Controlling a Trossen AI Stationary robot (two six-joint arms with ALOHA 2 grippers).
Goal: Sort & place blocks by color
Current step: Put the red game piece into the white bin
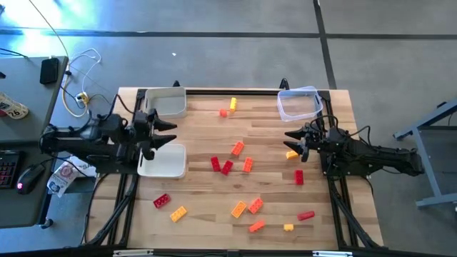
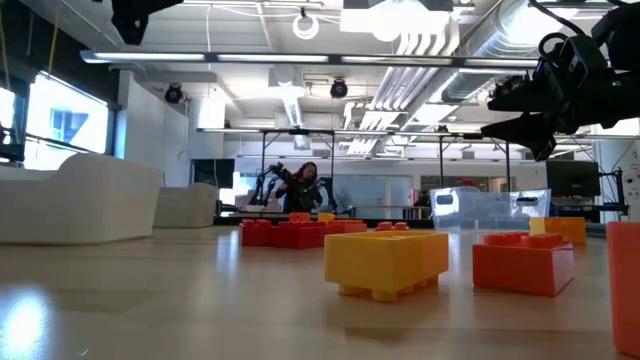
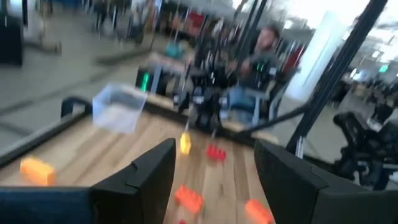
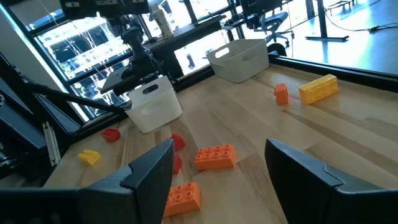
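High view shows the blocks (image 1: 238,148) scattered loose over the wooden table (image 1: 200,178), red, orange and yellow mixed, most from the centre toward 6 o'clock, with two near 12 o'clock and one yellow block (image 1: 291,154) just beside the right gripper (image 1: 294,140). That gripper sits at 3 o'clock, jaws spread and empty, close to a clear tub (image 1: 298,103). At 9 o'clock the left gripper (image 1: 166,134) hangs with fingers parted, grasping nothing, between two white trays (image 1: 165,102).
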